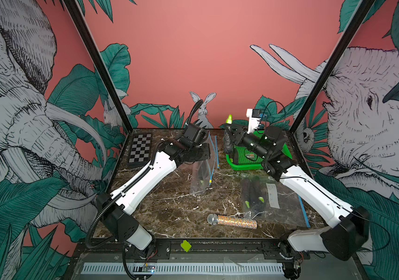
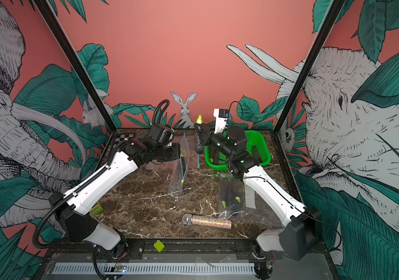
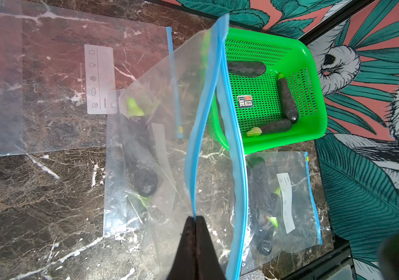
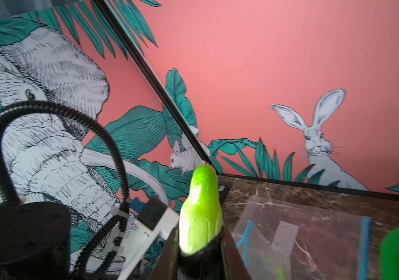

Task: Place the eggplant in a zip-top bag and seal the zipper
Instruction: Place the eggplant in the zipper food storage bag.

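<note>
left gripper (image 3: 195,221): clamped tight on the blue rim of the zip-top bag (image 3: 188,80), lifting it so the mouth gapes.
left arm: stretched forward, wrist tipped down over the bag.
right gripper (image 4: 199,254): closed partway round the eggplant (image 4: 199,211), stem up, aloft at the edge of the green basket (image 1: 244,166), beside the bag, likely for a clean drop.
right arm: extended far, wrist angled toward the bag.
</note>
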### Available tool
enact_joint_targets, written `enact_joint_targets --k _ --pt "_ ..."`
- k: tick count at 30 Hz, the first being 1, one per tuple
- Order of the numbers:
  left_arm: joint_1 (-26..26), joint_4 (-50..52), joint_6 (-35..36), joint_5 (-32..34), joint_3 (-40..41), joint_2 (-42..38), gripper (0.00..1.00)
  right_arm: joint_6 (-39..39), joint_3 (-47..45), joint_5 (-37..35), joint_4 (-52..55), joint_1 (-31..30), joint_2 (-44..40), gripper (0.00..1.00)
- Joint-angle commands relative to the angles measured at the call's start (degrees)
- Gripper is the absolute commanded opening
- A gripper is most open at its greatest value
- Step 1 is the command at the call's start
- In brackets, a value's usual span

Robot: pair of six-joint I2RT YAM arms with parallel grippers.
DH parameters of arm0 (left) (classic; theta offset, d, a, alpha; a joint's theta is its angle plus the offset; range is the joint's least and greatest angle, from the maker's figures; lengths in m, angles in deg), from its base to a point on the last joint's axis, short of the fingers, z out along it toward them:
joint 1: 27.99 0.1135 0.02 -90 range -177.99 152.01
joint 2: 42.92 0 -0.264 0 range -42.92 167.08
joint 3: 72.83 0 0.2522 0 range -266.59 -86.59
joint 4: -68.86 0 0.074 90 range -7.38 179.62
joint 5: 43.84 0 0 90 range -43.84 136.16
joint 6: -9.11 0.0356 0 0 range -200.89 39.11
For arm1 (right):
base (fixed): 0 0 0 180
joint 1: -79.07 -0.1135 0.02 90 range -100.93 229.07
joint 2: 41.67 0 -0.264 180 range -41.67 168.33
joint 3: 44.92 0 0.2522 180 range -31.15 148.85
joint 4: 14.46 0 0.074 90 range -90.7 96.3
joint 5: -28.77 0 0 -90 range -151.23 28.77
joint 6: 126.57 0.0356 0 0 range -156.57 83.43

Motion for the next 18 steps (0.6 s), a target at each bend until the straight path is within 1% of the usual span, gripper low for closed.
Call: enact_joint_targets --k 1,6,11,18 --pt "0.26 -0.68 -1.07 0.24 -0.53 -1.67 0.0 -1.4 -0.15 -5.8 -10.6 -2.96 3.01 0.16" --pt "0.26 -0.68 -1.23 0.25 -0.49 -2.07 0.0 -4.75 1.23 -9.2 -11.81 -6.71 7.51 0.16" --pt "0.26 -0.64 -1.33 0.33 -0.4 -2.59 0.0 -6.19 0.59 -11.56 -13.01 -7.85 10.59 0.16" --pt "0.26 -0.33 -1.14 0.76 -0.4 -2.86 0.0 -8.04 -3.19 -13.77 -12.74 -8.51 9.55 0.16"
